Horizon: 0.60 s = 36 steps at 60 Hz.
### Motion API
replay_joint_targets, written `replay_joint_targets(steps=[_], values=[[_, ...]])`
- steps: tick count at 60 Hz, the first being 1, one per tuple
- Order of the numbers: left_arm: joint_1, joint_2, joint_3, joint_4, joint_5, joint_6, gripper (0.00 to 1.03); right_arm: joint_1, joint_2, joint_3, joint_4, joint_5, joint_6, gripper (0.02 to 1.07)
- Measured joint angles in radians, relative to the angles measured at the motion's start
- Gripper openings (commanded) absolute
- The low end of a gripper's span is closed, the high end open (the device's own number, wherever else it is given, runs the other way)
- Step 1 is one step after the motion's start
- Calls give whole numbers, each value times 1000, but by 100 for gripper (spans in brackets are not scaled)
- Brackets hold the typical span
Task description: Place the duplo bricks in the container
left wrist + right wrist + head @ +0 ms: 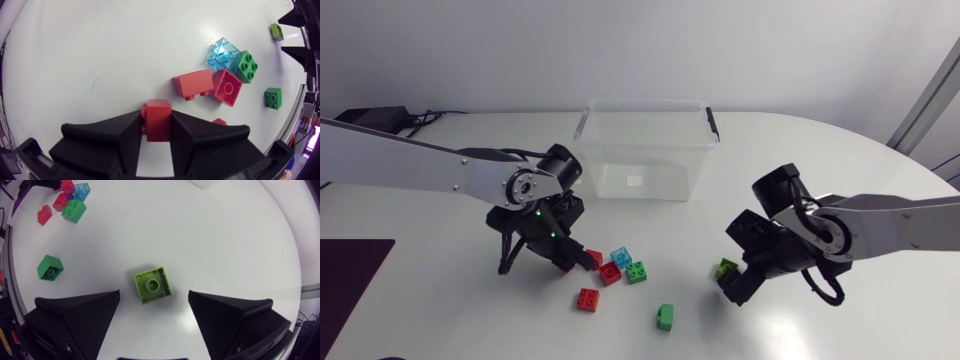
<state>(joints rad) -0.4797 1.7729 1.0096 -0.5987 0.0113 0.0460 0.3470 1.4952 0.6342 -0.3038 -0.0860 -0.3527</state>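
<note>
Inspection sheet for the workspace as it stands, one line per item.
surface: white table, no marks seen.
job's things: clear container holds no bricks; brick cluster, lone red brick, green brick and lime brick lie loose on the table.
clutter: black box with cables at the back left, dark mat at the front left.
grippers: left pincer shut on a red brick; right pincer open, straddling the lime brick without touching it.
cables: black loop by the right arm's wrist.
surroundings: grey post at the right.
</note>
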Motion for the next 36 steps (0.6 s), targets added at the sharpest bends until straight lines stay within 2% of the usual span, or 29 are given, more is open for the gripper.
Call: replay_joint_targets(steps=[5, 7, 12, 15, 16, 28, 36], values=[[7, -29, 0, -20, 0, 7, 20, 12, 34, 0, 24, -4, -16, 92], [8, -37, 0, -24, 0, 8, 20, 17, 48, 2, 33, -6, -18, 87], [13, -47, 0, -29, 0, 11, 20, 25, 70, 9, 48, -16, -20, 56], [13, -48, 0, -33, 0, 15, 20, 25, 79, 13, 61, -20, -23, 28], [13, -49, 0, -36, 0, 15, 20, 25, 80, 13, 67, -21, -23, 26], [15, -135, 22, -103, 0, 15, 20, 25, 65, 13, 54, -18, -27, 22], [28, -238, 151, -98, 0, 15, 20, 25, -52, 21, -35, -14, -27, 22]])
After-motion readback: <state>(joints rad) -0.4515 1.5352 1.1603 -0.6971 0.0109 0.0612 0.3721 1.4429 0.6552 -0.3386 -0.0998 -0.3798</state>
